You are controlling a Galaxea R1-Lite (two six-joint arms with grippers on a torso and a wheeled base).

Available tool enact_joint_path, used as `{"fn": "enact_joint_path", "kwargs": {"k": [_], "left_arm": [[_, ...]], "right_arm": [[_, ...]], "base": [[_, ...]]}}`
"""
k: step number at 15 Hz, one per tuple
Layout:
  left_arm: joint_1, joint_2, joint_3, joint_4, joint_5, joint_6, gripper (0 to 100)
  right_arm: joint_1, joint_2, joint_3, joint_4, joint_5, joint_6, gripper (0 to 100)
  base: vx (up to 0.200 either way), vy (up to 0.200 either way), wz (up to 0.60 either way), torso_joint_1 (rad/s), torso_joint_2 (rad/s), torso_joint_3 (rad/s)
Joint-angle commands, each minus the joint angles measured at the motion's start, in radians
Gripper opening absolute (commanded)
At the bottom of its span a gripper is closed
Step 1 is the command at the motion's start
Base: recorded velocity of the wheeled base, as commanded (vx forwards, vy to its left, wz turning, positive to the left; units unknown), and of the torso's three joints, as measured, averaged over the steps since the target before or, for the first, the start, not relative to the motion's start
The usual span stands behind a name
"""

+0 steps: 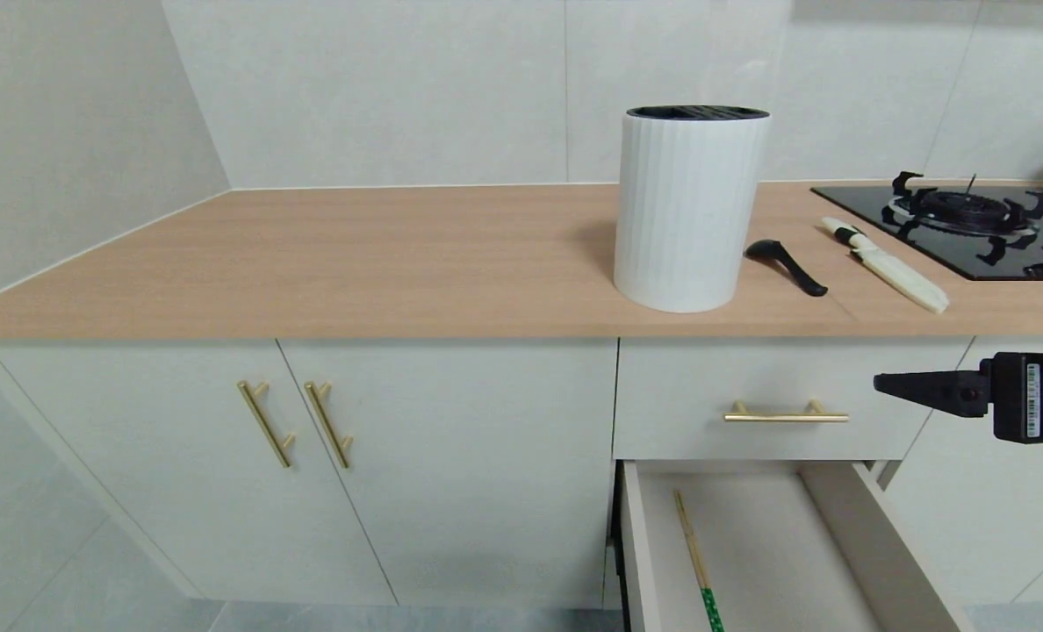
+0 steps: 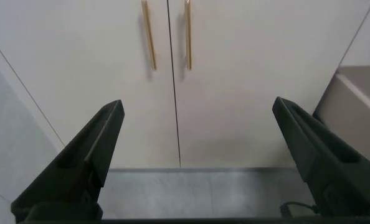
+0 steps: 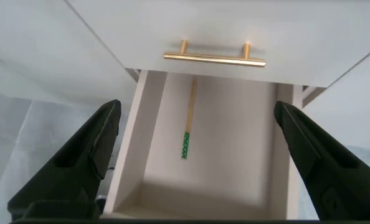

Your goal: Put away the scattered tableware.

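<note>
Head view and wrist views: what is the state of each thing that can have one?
lower drawer: open, chopsticks lying inside
upper drawer: shut
cabinet doors: shut
white holder: upright on the counter
knife: lying flat on the counter
black spoon: lying on the counter
left hand: open, empty
right hand: open, empty

Your right gripper [image 1: 888, 384] extends in from the right side, held level and pointing left, with its jaws spread wide. Your left gripper [image 2: 197, 107] hangs low, its jaws likewise spread wide.
</note>
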Motion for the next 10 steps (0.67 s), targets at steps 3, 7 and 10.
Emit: {"fn": "enact_joint_path", "kwargs": {"k": [3, 7, 10], "left_arm": [[0.001, 0.000, 0.000, 0.001, 0.000, 0.000, 100], [0.001, 0.000, 0.000, 0.001, 0.000, 0.000, 100], [0.000, 0.000, 0.000, 0.001, 0.000, 0.000, 100]], "right_arm": [[0.001, -0.003, 0.006, -0.001, 0.000, -0.024, 100], [-0.002, 0.012, 0.015, -0.021, 0.007, -0.027, 100], [-0.085, 0.085, 0.020, -0.096, 0.032, -0.083, 100]], "base": [[0.000, 0.000, 0.00, 0.273, -0.47, -0.273], [0.000, 0.000, 0.00, 0.222, -0.48, -0.275], [0.000, 0.000, 0.00, 0.089, -0.19, -0.100]]}}
